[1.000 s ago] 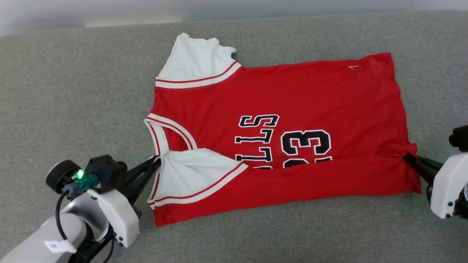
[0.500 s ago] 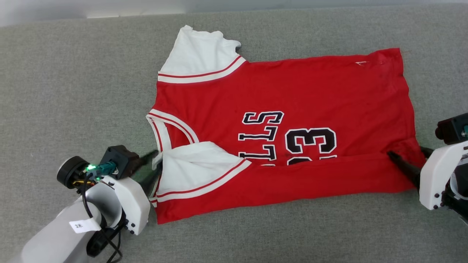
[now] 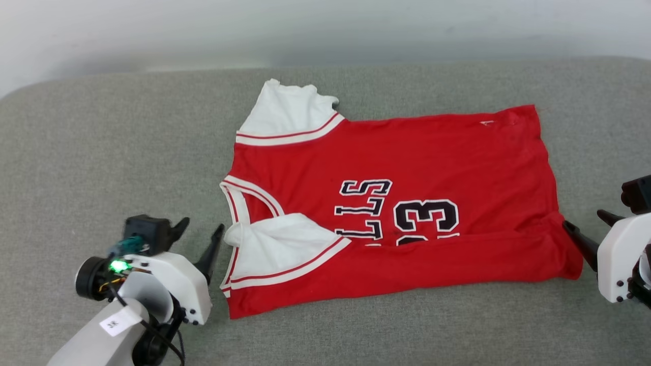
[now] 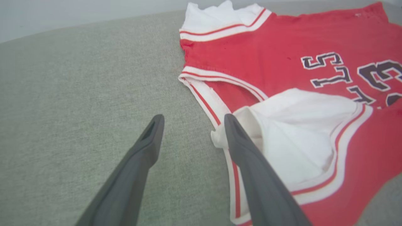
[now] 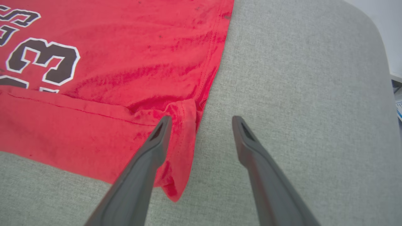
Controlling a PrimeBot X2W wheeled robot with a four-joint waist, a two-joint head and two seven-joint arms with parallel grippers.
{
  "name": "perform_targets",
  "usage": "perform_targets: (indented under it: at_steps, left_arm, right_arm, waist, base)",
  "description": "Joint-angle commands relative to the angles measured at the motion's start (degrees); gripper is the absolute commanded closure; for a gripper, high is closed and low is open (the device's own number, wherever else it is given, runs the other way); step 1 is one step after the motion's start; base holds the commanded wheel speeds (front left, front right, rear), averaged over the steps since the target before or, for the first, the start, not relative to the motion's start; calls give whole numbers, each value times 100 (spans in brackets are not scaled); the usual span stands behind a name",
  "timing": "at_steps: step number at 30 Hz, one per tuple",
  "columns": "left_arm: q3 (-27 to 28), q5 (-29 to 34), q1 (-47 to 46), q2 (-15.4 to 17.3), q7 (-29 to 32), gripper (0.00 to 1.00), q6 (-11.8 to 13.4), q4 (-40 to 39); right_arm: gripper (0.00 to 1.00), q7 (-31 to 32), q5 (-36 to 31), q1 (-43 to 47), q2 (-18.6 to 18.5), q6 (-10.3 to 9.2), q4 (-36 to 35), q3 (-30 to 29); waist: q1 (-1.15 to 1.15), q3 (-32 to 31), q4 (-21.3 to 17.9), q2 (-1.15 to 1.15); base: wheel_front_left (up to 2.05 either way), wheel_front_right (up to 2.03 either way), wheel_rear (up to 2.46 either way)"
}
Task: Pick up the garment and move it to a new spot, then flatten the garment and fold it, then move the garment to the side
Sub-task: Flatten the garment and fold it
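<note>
The garment (image 3: 407,157) is a red jersey lying flat on the grey surface, collar to the left and hem to the right. Its near long edge is folded over onto the front, covering the lower part of the black lettering and the number 23 (image 3: 426,216). One white sleeve (image 3: 285,244) lies on that fold. My left gripper (image 3: 201,226) stands open just left of the collar, holding nothing; in the left wrist view the left gripper (image 4: 193,117) has one finger by the sleeve's tip on the garment (image 4: 267,53). My right gripper (image 3: 585,219) is open at the hem corner, straddling the edge of the garment (image 5: 141,62) with the right gripper (image 5: 201,118) empty.
The grey fabric surface (image 3: 101,152) spreads wide to the left of the jersey and in front of it. Its back edge meets a pale wall (image 3: 325,30). In the right wrist view the surface's rounded corner (image 5: 370,31) lies beyond the hem.
Both grippers have opened, let go of the folded edge and drawn back a little. The fold stays on the jersey. The head camera has shifted, so the whole picture sits lower.
</note>
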Motion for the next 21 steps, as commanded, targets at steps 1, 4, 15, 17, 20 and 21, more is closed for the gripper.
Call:
perform_targets:
  at_steps: [1, 4, 15, 17, 20, 21]
  left_arm:
    - [226, -198, 156, -50, -147, 0, 181, -117]
    - [405, -407, 557, 87, -105, 0, 471, -400]
    - [393, -1026, 1827, 691, 1184, 0, 1617, -2598]
    - [330, -995, 1887, 741, 1322, 0, 1738, -2881]
    - [255, -937, 1813, 742, 1459, 0, 1853, -3083]
    - [210, -901, 1777, 757, 1521, 0, 1868, -3096]
  right_arm:
    - [0, 97, -155, 146, 140, -3, -48, -202]
    - [0, 487, -403, 441, 435, -3, -142, -716]
    - [0, 2204, -1476, 1573, 1741, -2, -1677, -2542]
    - [0, 2438, -1581, 1738, 1956, -2, -2011, -2711]
    - [0, 2703, -1671, 1874, 2217, -2, -2426, -2910]
    - [0, 2787, -1688, 1919, 2285, -2, -2534, -2953]
  waist:
    - [0, -205, -1, 0]
    - [0, -347, -36, 0]
    - [0, -298, -58, 0]
    - [0, -238, -56, 0]
    - [0, -130, -63, 0]
    - [0, -96, -74, 0]
  base:
    - [0, 0, 0]
    - [0, 0, 0]
    - [0, 0, 0]
    - [0, 0, 0]
    - [0, 0, 0]
    - [0, 0, 0]
